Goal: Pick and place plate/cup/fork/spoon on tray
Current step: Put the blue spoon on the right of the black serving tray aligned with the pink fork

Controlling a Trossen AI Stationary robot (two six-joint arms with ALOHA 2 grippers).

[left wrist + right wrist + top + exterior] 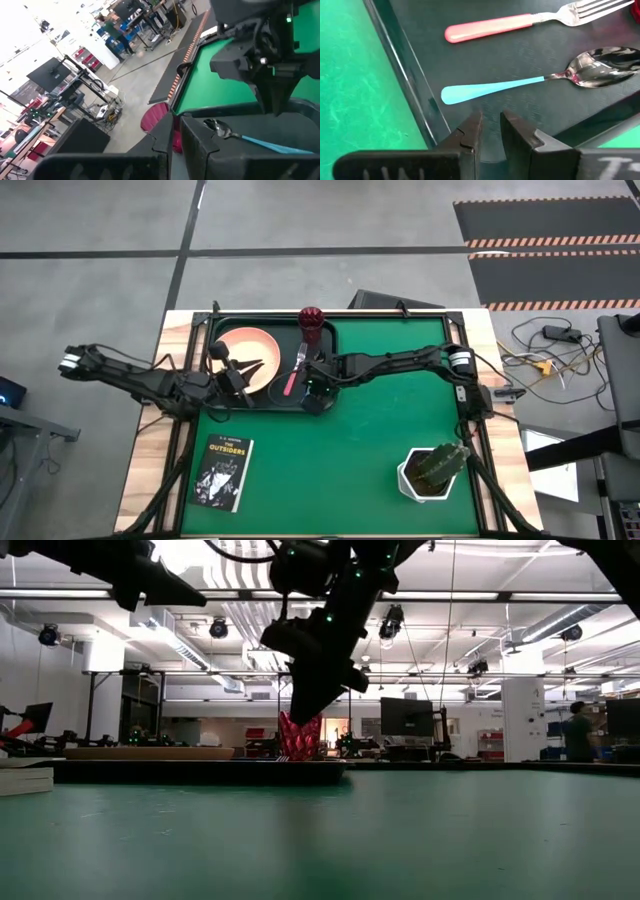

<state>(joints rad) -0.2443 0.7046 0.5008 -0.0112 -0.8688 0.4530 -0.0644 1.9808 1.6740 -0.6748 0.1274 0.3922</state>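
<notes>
All four items already lie on the tray [335, 340]: the plate [248, 356] at its left, the cup [311, 319] at its back edge, and the fork [520, 22] and spoon [530, 82] side by side at its right. The right gripper [490, 131] hangs just above the spoon's handle, fingers nearly together and empty. The left gripper [243, 383], closed and empty, is over the plate's near edge. Both should lift straight up, clear of the tray's rim.

Glossy metal spoon [540, 80], matt tray [520, 50]

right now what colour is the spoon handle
Teal-blue, on the spoon lying in the tray; the right wrist view shows it best.
</notes>
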